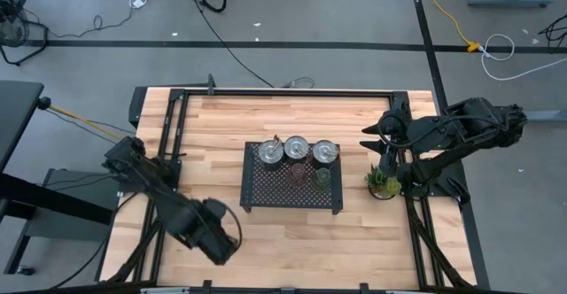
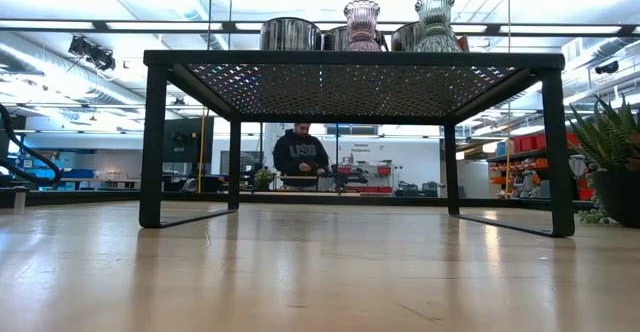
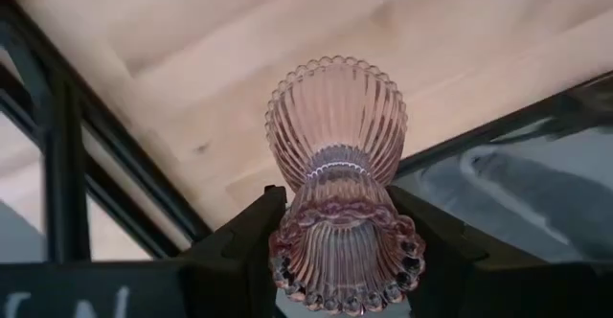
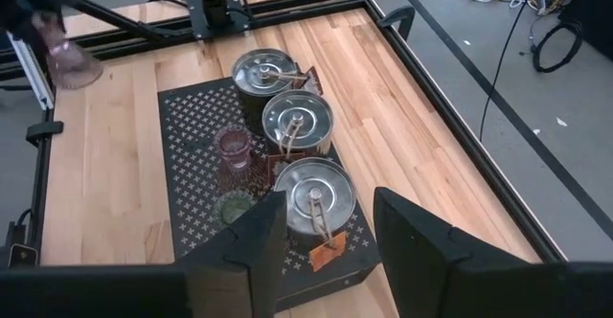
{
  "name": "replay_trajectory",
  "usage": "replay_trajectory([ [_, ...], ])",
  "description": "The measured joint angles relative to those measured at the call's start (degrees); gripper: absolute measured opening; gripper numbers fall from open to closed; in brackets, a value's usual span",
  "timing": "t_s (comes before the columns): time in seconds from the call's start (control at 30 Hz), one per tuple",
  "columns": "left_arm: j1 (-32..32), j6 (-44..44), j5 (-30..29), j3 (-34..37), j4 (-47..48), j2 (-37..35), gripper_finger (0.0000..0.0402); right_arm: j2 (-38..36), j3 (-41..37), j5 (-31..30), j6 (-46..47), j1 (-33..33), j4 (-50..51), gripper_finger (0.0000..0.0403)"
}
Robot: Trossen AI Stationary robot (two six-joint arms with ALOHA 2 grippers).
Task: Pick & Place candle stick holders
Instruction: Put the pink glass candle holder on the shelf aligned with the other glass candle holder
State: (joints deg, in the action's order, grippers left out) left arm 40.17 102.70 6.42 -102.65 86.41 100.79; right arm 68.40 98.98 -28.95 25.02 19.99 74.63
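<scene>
A pale wooden bench [image 1: 292, 232] with a black rail frame is filling the middle of the high view, with grey floor, dark tape lines and loose cables lying around it. In the low view the bench is running level toward a bright workshop, where a person [image 2: 301, 158] in a dark top is standing at a far counter among shelves holding red bins.

At the centre of the bench a black perforated tray [image 1: 266, 193] is standing raised on thin legs. Along its upper edge in the high view three silver lidded canisters are sitting in a row, each round with a small handle. Just below them on the tray a pink glass holder [image 4: 234, 148] and an olive-green glass holder [image 4: 233, 207] are standing side by side. A small spiky potted plant [image 1: 383, 183] is sitting on the bench just right of the tray.

The left gripper [image 3: 335, 261] is hanging over the lower left of the bench in the high view, its fingers [image 3: 251, 246] clenched on a second pink glass holder [image 3: 337, 179], which is lifted clear of the wood. The right gripper [image 4: 326, 237] is waiting at the right side of the bench, near the plant, its fingers partly open with nothing between them.
</scene>
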Motion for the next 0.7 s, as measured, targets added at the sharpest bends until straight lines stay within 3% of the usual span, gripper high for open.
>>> replay_trajectory([
  [0.23, -8.14, -12.06, -5.55, -10.11, 3.48, -0.33, 0.017, -0.02, -0.02, 0.0, -0.01, 0.0, 0.0, 0.0158],
  [0.43, -18.88, -26.9, -3.26, -10.38, 3.59, -0.39, 0.017, -0.02, -0.02, -0.09, -0.02, 0.0, 0.0, 0.0158],
  [0.7, -31.27, -39.96, -0.9, -10.38, 3.55, -0.29, 0.017, -0.02, -0.02, -0.05, 0.34, -0.01, 0.0, 0.0158],
])
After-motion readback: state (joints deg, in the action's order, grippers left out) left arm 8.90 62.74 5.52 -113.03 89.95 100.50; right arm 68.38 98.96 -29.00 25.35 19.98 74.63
